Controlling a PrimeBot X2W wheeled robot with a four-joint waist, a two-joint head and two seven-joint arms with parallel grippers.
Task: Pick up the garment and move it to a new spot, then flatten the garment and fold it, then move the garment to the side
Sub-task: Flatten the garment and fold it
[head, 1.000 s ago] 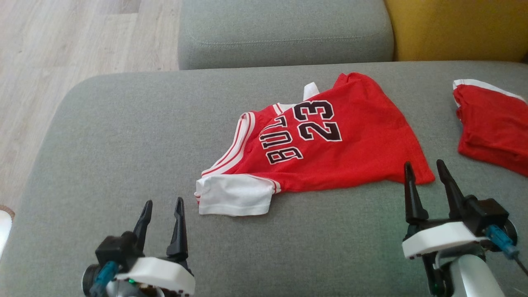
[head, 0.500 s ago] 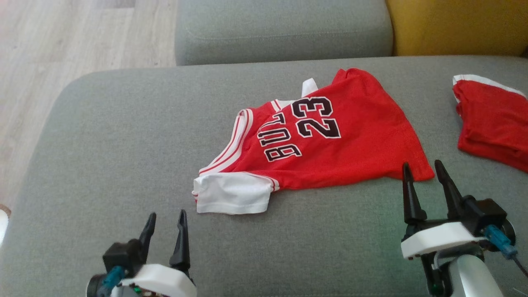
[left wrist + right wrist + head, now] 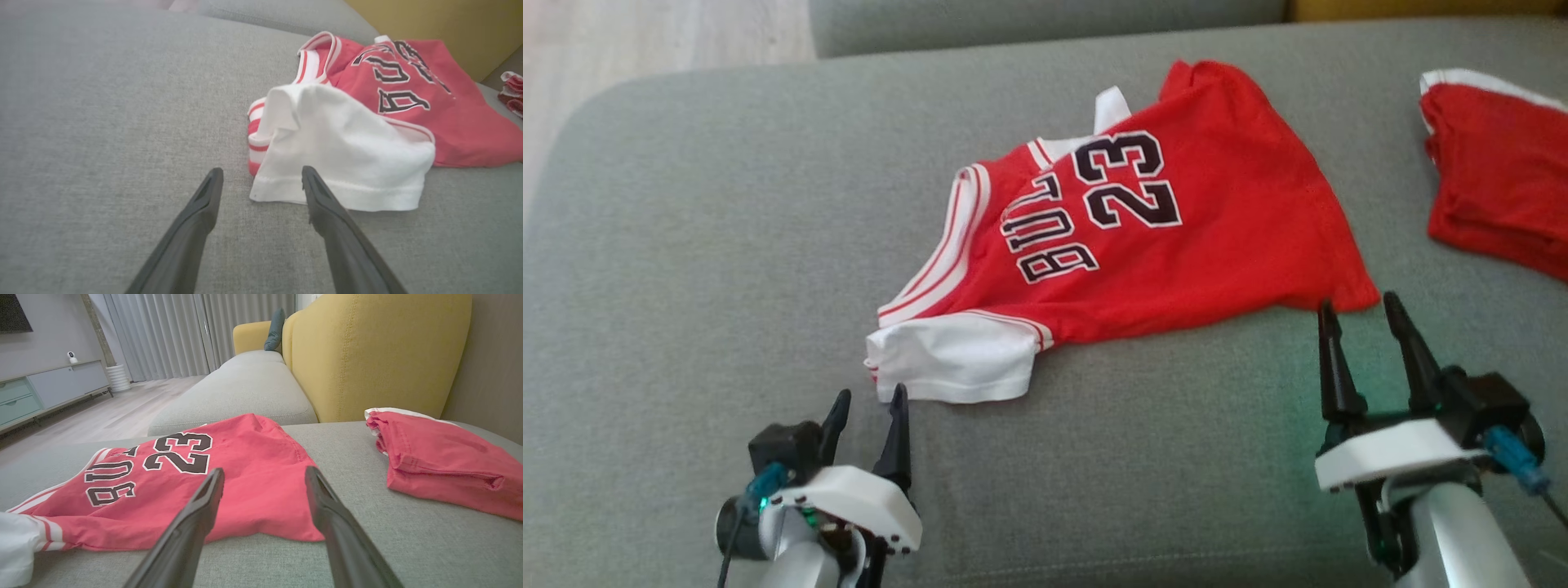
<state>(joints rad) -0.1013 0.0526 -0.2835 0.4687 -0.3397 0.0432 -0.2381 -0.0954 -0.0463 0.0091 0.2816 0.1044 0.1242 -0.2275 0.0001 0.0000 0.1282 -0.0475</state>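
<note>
Head view: the jersey [image 3: 1176, 229] lies rumpled on the sofa [image 3: 686, 245], its white sleeve just ahead of the left gripper [image 3: 871, 392] fingertips and its red hem corner just ahead of the right gripper [image 3: 1359, 302] fingertips. Both grippers have their fingers spread apart, holding nothing. A folded red cloth [image 3: 1494, 180] lies ahead and right of the right fingers, apart from the jersey.

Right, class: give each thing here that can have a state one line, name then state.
Jersey: lying rumpled on the sofa, unfolded, unheld.
Other red garment: folded, lying on the sofa, unheld.
Left gripper: fingers open, empty, close to the white sleeve.
Right gripper: fingers open, empty.
</note>
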